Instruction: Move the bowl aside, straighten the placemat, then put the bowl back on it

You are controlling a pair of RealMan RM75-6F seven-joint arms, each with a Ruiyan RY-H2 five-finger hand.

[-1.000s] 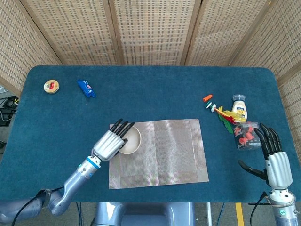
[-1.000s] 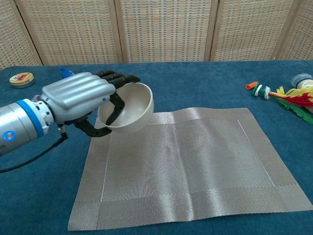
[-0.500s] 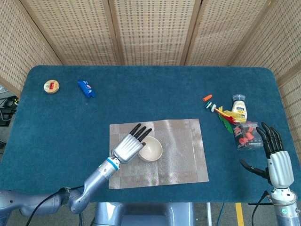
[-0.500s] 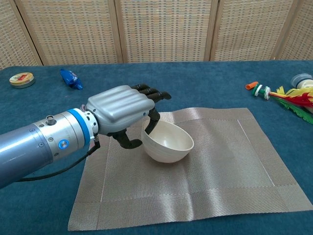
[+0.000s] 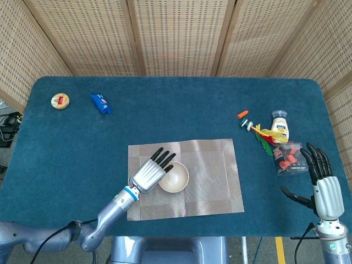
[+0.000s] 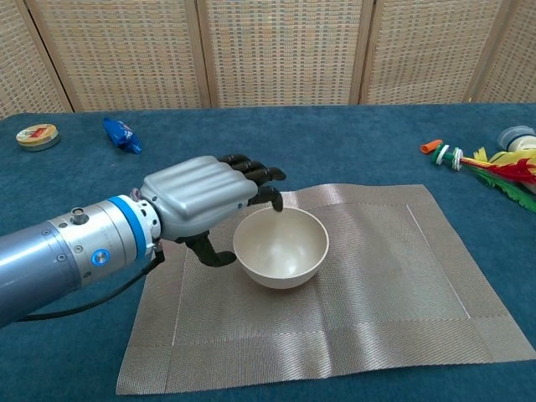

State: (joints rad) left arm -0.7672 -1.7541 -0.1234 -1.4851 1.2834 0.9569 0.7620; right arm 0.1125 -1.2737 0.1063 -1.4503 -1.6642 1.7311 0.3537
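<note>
Cream ceramic on grey weave: the bowl point(image 6: 280, 247) sits upright on the placemat point(image 6: 377, 276), left of the mat's centre, in what looks like the closing step of the task. The left hand point(image 6: 201, 201) hangs just beside the bowl's rim, its dark fingers point(image 6: 255, 173) spread over the near edge and holding nothing, a pose that suggests a release just made; whether a fingertip touches the rim cannot be told. The mat lies flat and roughly square to the blue surface point(image 5: 181, 110), so only the withdrawal seems left. The right hand point(image 5: 324, 190) hovers at the right edge with fingers apart, empty, clear of the work. Off the mat lie a round tin point(image 5: 60, 100), a blue packet point(image 5: 100, 103) and a small bottle point(image 5: 280, 125); their labels are too small to read.
</note>
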